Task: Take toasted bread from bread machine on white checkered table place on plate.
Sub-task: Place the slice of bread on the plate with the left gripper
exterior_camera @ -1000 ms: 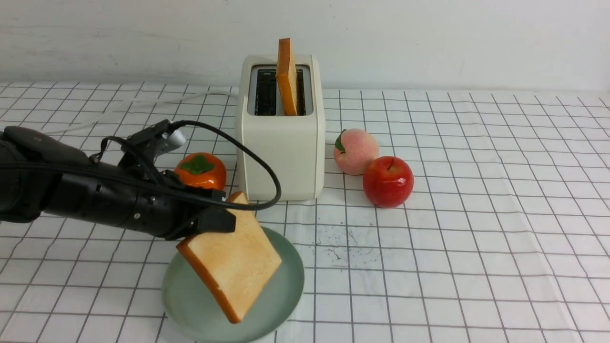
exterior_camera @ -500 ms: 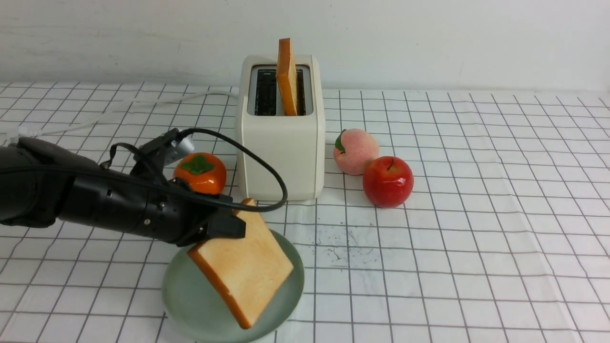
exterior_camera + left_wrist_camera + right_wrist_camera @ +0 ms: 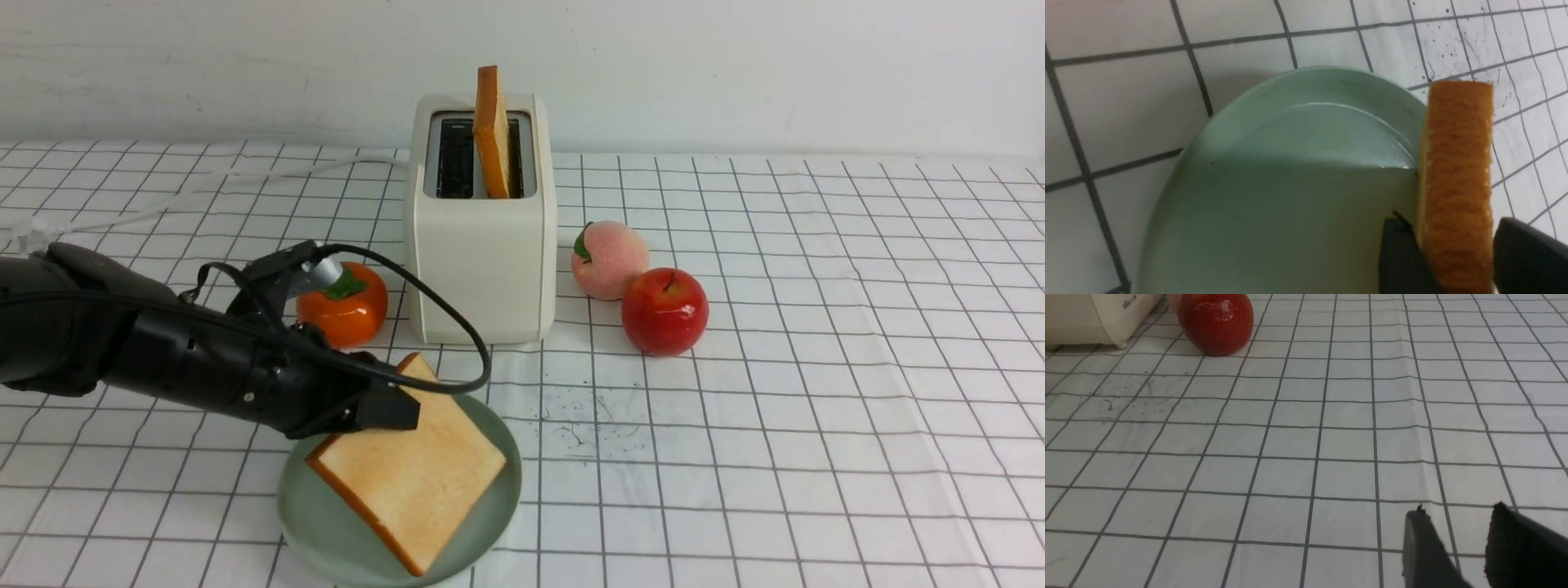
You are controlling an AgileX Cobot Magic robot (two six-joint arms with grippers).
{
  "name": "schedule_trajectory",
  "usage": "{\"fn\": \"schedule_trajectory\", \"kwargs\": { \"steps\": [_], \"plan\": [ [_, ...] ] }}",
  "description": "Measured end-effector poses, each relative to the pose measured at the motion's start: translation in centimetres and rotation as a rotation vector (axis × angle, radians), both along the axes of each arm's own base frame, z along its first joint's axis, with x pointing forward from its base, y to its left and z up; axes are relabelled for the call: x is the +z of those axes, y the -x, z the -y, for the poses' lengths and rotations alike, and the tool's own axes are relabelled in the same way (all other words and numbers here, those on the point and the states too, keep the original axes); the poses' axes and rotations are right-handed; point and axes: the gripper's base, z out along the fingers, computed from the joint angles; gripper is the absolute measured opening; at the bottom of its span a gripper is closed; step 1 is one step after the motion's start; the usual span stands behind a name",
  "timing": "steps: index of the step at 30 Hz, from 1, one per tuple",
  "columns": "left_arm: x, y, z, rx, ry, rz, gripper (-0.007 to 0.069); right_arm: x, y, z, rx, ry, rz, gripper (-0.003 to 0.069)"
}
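Left jaws are opening to release a toast slice (image 3: 416, 478), tilted low over the plate (image 3: 326, 523); right jaws just sit apart above the counter (image 3: 1306, 437).

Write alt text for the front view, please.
The left end effector is releasing a toast slice tilted over a mint-green plate on a checkered table. Behind, a second slice stands in a cream toaster, with a persimmon, peach and red apple nearby.

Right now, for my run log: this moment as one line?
left jaws: opening to release toast slice | toast slice: tilted, low over mint-green plate | second slice: upright in toaster | right jaws: open, empty
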Motion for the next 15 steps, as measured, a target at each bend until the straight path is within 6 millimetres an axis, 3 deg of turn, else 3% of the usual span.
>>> {"fn": "schedule_trajectory", "kwargs": {
  "steps": [6, 11, 15],
  "plan": [
    [1.6, 0.5, -0.4, -0.042, -0.07, 0.074, 0.0468, 0.0, 0.0, 0.0, 0.0, 0.0, 0.0, 0.024],
    [3.5, 1.0, -1.0, -0.053, -0.151, 0.18, 0.0492, 0.0, 0.0, 0.0, 0.0, 0.0, 0.0, 0.024],
    [6.7, 1.8, -1.6, -0.03, -0.203, 0.318, 0.0494, 0.0, 0.0, 0.0, 0.0, 0.0, 0.0, 0.024]
  ]
}}
